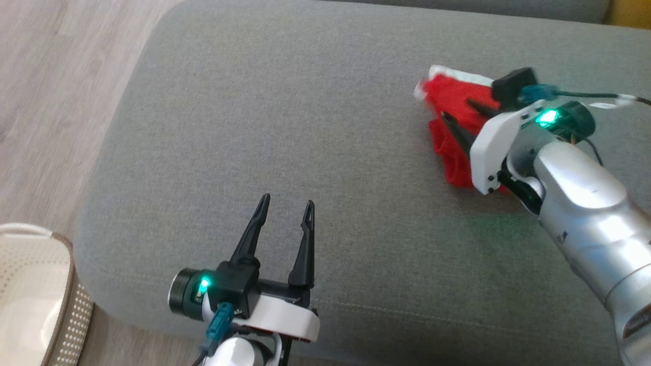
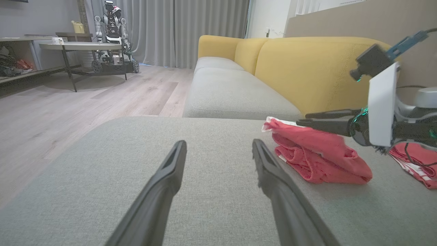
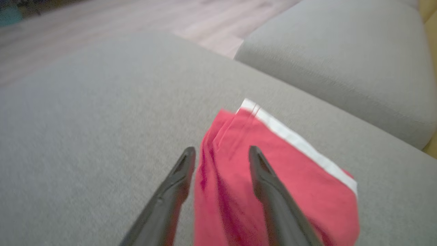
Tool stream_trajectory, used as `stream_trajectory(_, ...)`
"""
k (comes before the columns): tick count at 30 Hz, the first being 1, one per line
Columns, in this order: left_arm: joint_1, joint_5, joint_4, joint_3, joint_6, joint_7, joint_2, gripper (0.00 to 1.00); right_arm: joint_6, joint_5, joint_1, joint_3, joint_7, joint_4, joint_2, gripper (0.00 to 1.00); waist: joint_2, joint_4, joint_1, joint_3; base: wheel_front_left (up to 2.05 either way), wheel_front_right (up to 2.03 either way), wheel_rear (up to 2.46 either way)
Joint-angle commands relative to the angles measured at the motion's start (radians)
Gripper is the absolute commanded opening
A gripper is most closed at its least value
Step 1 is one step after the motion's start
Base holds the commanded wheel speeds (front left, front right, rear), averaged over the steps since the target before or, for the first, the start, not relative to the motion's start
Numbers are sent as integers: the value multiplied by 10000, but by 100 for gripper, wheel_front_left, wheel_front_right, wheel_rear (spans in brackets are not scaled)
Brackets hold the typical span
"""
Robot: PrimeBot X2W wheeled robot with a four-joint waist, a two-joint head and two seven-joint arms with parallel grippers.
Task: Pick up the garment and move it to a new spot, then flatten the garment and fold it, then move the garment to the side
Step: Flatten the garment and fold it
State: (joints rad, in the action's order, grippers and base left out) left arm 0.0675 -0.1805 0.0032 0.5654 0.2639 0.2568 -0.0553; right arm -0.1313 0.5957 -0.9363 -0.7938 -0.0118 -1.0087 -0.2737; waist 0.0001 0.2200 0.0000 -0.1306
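Observation:
The garment (image 1: 450,91) is red cloth with a white stripe, folded in a small heap at the far right of the grey sofa seat (image 1: 305,127). My right gripper (image 1: 456,109) hovers just over it, its fingers parted and nothing pinched between them. In the right wrist view the garment (image 3: 283,171) lies under and between the spread fingers of that gripper (image 3: 222,150). My left gripper (image 1: 287,203) is open and empty near the seat's front edge, well left of the cloth. The left wrist view has the garment (image 2: 317,150) ahead to the right, beneath the right gripper (image 2: 302,119).
A white perforated basket (image 1: 30,284) stands on the wooden floor at lower left. The yellow sofa back (image 2: 307,68) rises behind the seat. More red cloth (image 2: 416,164) lies under my right wrist. Another robot (image 2: 112,34) and a table stand far across the room.

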Motion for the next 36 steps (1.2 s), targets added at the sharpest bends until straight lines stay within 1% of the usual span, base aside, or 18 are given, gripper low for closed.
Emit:
stream_trajectory(1, 137, -68, -277, -358, 53, 49, 51, 100, 6, 84, -64, 224, -473, 190, 80, 100, -1, -81, 0, 83, 0, 0, 0)
stream_trajectory(4, 30, -42, -253, -467, 100, 49, 51, 100, 6, 151, 18, 873, -1563, 116, -78, 100, -1, -256, 0, 279, 0, 0, 0)
stream_trajectory(6, -87, -13, -249, -586, 131, 49, 51, 100, 6, 116, 105, 1425, -2098, -10, -250, 100, -1, -418, 0, 427, 0, 0, 0)
stream_trajectory(10, -378, 70, -286, -876, 197, 49, 51, 100, 6, -256, 567, 2688, -2475, 46, -675, 100, -1, -802, 0, 731, 0, 0, 0)
stream_trajectory(12, -534, 113, -326, -1049, 224, 49, 51, 100, 6, -755, 1035, 3596, -2491, 881, -890, 100, -1, -1018, 0, 858, 0, 0, 0)
stream_trajectory(14, -700, 158, -375, -1242, 253, 49, 41, 100, 6, -1458, 1956, 4620, -2494, 1998, -920, 100, -1, -1218, 0, 1003, 0, 0, 0)
stream_trajectory(17, -977, 267, -462, -1525, 310, 49, -5, 100, 6, -2656, 3734, 6053, -2496, 3837, -551, 100, -1, -1473, 0, 1193, 0, 0, 0)
stream_trajectory(20, -1269, 378, -561, -1756, 329, 49, -44, 100, 6, -3664, 5633, 7259, -2497, 5683, 277, 100, -1, -1640, 0, 1382, 0, 0, 0)
stream_trajectory(24, -1644, 575, -659, -2000, 312, 49, -89, 100, 6, -4645, 7684, 8054, -2498, 7822, 1304, 100, -1, -1769, 0, 1529, 0, 0, 0)
stream_trajectory(26, -1847, 660, -708, -2146, 332, 49, -95, 100, 6, -4978, 8449, 8253, -2498, 8634, 1642, 100, -1, -1833, 0, 1600, 0, 0, 0)
stream_trajectory(28, -2046, 775, -799, -2290, 327, 49, -129, 100, 6, -5297, 9046, 8301, -2498, 9245, 1831, 100, -1, -1869, 0, 1680, 0, 0, 0)
stream_trajectory(31, -2353, 888, -990, -2476, 247, 49, -143, 100, 6, -5299, 9722, 8495, -2499, 9838, 2084, 100, -1, -1894, 0, 1805, 0, 0, 0)
stream_trajectory(36, -2794, 1138, -1226, -2742, 148, 49, -149, 100, 6, -5352, 10370, 8294, -2499, 10202, 2204, 100, -1, -1957, 0, 1967, 0, 0, 0)
